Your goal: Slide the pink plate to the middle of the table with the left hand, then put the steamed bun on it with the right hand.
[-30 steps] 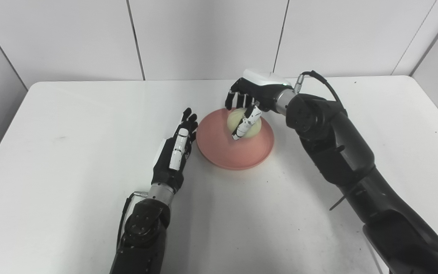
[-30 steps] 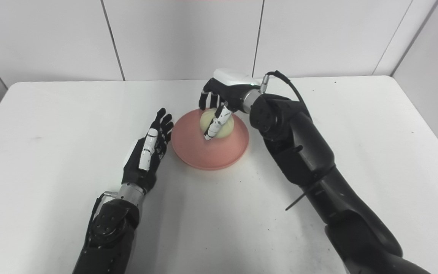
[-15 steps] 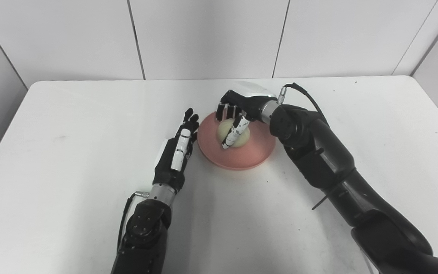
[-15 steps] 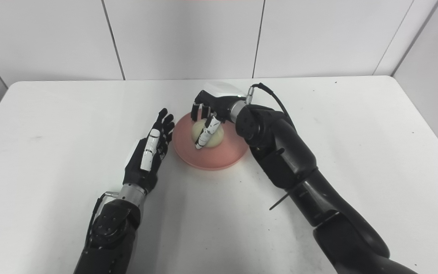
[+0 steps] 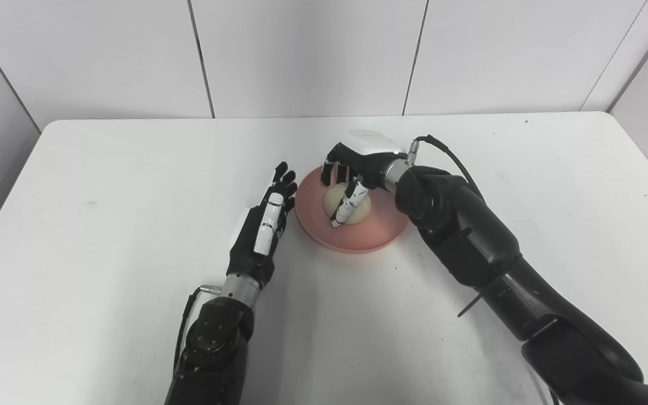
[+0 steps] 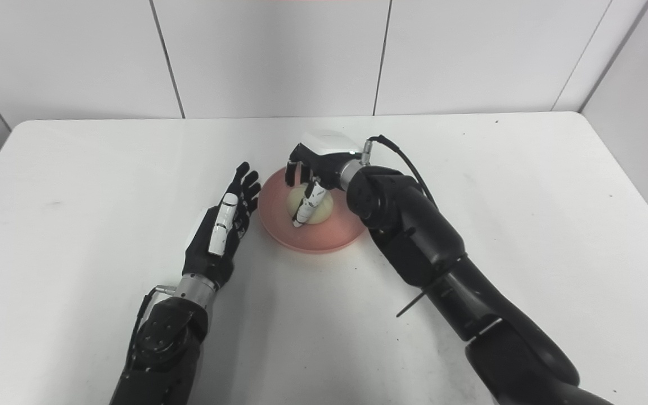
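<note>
- The pink plate (image 5: pixel 352 230) lies on the white table (image 5: pixel 76 225) about midway between its left and right edges, so the sliding step looks done
- The left hand (image 5: pixel 262 228) rests on the table just beside the plate's left rim, fingers straight and a little apart, holding nothing; its fingertips (image 5: pixel 286 181) sit close to the rim, though whether they touch it I cannot tell
- The steamed bun (image 5: pixel 349 205) sits over the plate's middle, a little toward the plate's far side, and appears to rest on the plate surface
- The right hand (image 5: pixel 352 169) reaches over the plate from its far right side and is curled around the bun: the thumb crosses the bun's near face and the other fingers wrap its far side, so the bun is gripped
- Judged from this, the bun has reached its place and the placing step is nearly finished
- What seems left: the right hand opens its fingers and lifts clear of the plate without dragging the bun off centre, and the left hand draws away from the rim
</note>
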Tool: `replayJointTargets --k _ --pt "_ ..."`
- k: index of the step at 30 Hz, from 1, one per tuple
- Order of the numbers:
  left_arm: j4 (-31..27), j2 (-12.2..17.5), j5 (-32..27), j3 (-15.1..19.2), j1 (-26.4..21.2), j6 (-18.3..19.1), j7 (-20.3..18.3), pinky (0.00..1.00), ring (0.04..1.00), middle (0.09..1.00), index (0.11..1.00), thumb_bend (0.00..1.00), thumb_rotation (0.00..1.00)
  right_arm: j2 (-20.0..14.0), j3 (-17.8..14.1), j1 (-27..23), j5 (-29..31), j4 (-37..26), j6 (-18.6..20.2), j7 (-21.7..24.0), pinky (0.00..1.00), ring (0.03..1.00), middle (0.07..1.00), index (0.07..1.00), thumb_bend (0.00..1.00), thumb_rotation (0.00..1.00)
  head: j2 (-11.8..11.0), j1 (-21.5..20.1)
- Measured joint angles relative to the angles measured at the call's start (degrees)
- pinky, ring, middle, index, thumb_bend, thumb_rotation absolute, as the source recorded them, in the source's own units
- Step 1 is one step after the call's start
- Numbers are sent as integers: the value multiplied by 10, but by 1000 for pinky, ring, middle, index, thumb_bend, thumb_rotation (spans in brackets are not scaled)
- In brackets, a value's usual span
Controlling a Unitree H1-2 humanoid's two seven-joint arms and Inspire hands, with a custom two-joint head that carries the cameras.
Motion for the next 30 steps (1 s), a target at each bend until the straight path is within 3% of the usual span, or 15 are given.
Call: replayJointTargets --k 3,4,5,6,12,20,30 --pt "0 0 0 0 0 0 -1 1000 993 1000 1000 526 1000 -5 8 0 -9 -3 0 3 241 333 477 494 523 0 0 -1" --pt "0 0 0 0 0 0 -1 1000 993 1000 1000 525 1000 -8 13 0 -16 -9 1 11 335 436 469 519 519 3 0 -2" --pt "0 0 -1 1 0 0 -1 1000 993 1000 1000 519 1000 -11 17 0 -23 -18 5 23 489 594 654 699 560 233 1 -3" --pt "0 0 -1 1 0 0 -1 1000 994 1000 1000 509 1000 -13 22 -2 -26 -25 10 35 567 671 736 769 594 366 1 -2" --pt "0 1 -6 4 0 0 -6 1000 1000 1000 1000 508 1000 -22 30 -21 -54 -73 47 119 643 754 803 818 723 596 1 -4" --pt "1 0 -11 7 0 1 -8 1000 1000 1000 1000 513 1000 -14 24 -36 -115 -100 59 221 709 801 836 850 797 755 2 -5" --pt "8 1 -13 7 -5 0 -10 1000 997 1000 1000 496 1000 -14 17 -40 -137 -116 59 247 688 797 839 853 850 873 -2 -8"
